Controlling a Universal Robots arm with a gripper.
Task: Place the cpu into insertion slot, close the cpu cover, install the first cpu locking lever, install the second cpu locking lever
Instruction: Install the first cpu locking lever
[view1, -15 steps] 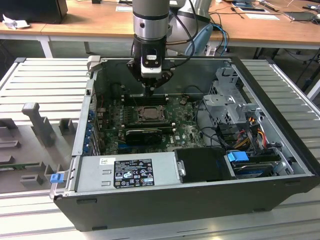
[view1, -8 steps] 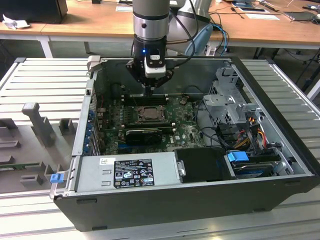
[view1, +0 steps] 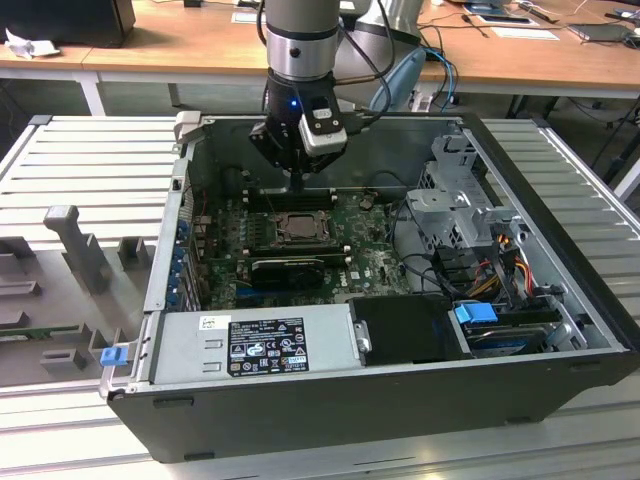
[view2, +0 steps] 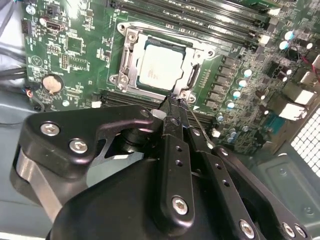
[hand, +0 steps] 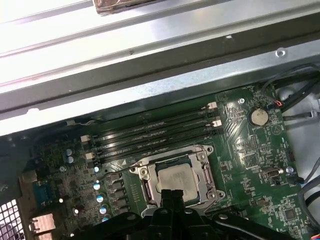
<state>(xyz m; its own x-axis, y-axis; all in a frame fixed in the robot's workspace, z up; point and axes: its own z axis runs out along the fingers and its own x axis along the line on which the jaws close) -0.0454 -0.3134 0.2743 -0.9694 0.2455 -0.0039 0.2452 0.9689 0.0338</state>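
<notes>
Facing the socket: we see the claw (view2: 174, 104) with its fingertips drawn together, poised well above the socket and the cpu cover (view2: 131, 59).
Cpu: the cpu (view2: 159, 69) lies flat in the insertion slot, grey top up, framed by the cover's open window and well below the claw's tips.
Cover: we judge it to be down over the chip, not raised.
Lever below the claw: a thin locking lever (view2: 198, 125) runs from one corner of the socket back beneath the claw, its long axis roughly in line with the fingers. We cannot tell whether the tips pinch it, or touch it at all.
Other lever: in the first wrist view a second rod (hand: 127, 165) seems to lie along the socket's side nearest the memory slots (hand: 150, 134).
Neighbours: the coin cell (view2: 52, 83) sits well apart from the socket.
Obstacles: in the exterior view the arm stands upright inside the open case (view1: 400, 395), whose walls are well apart from the claw. We see nothing between the tips and the socket.
</notes>
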